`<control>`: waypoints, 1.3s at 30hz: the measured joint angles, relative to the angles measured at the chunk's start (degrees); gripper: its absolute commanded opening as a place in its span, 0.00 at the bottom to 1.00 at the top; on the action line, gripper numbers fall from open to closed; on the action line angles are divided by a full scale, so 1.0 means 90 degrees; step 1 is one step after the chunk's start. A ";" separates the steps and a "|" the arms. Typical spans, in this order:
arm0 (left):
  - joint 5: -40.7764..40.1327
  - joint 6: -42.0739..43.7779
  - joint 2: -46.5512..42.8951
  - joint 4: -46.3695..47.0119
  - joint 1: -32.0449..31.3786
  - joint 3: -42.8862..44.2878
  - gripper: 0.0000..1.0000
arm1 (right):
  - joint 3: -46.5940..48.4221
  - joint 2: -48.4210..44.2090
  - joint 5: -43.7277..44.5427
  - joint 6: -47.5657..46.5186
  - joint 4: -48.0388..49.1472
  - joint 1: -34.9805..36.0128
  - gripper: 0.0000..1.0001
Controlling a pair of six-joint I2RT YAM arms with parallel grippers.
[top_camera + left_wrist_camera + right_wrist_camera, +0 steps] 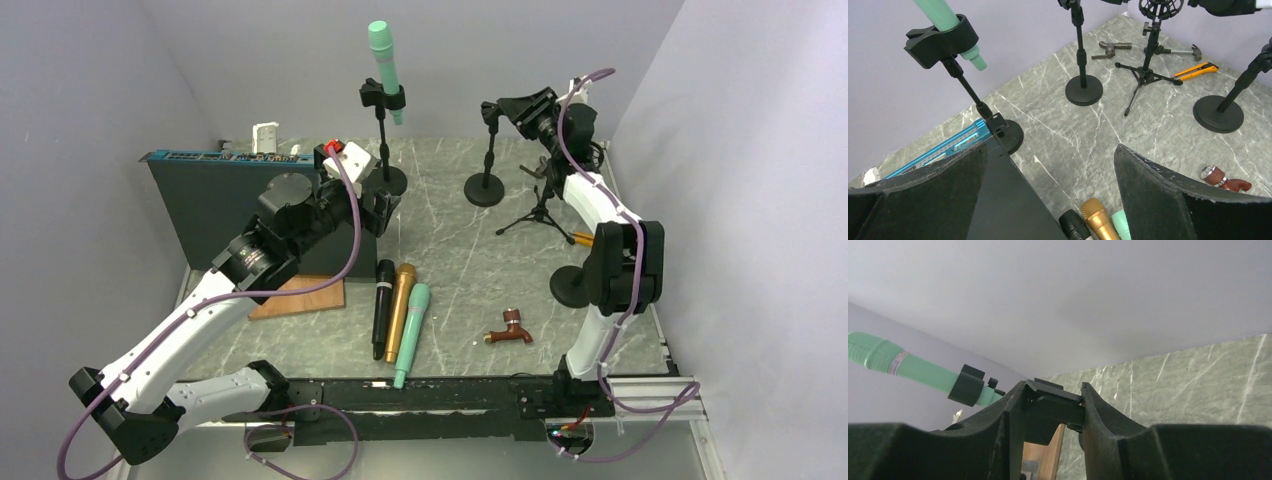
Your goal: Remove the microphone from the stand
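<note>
Left end effector (1049, 152) is held wide open with nothing between its fingers, high and near the clip of the stand (382, 140), on the side facing the arms. The microphone (383, 55), a green one, is seen seated in the clip (383, 97) at the top of that stand, tilted a little off upright, head uppermost and tail poking out below the clip. No contact with it is made by either arm.

The right end effector (1053, 392) is closed on the empty clip (1055, 410) of a second stand (489, 160), which is placed to the right of the first stand. No microphone is carried there.

Three loose microphones (400, 315), black, gold and green, are laid side by side on the table (460, 270), well in front of the stand.

The task is judged to be not yet begun in substance: the microphone is not gripped, lifted or loosened. What is left is the whole removal. The open end effector must be moved from beside the stand to the microphone body above the clip, closed on it, and the microphone drawn up and out. The stand may need steadying, since a tight clip could tip it.
</note>
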 measured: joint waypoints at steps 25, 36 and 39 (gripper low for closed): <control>-0.0005 0.0044 0.0095 -0.0007 0.0000 0.0000 0.99 | -0.1498 -0.0843 0.1639 -0.0510 0.0614 0.0223 0.00; 0.0000 0.0041 0.0095 -0.0010 0.0000 0.0000 0.99 | -0.2135 -0.0828 0.2278 -0.0607 0.0641 0.0440 0.00; 0.0000 0.0041 0.0095 -0.0010 0.0000 0.0000 0.99 | -0.2089 -0.0738 0.2293 -0.0729 0.0393 0.0440 0.03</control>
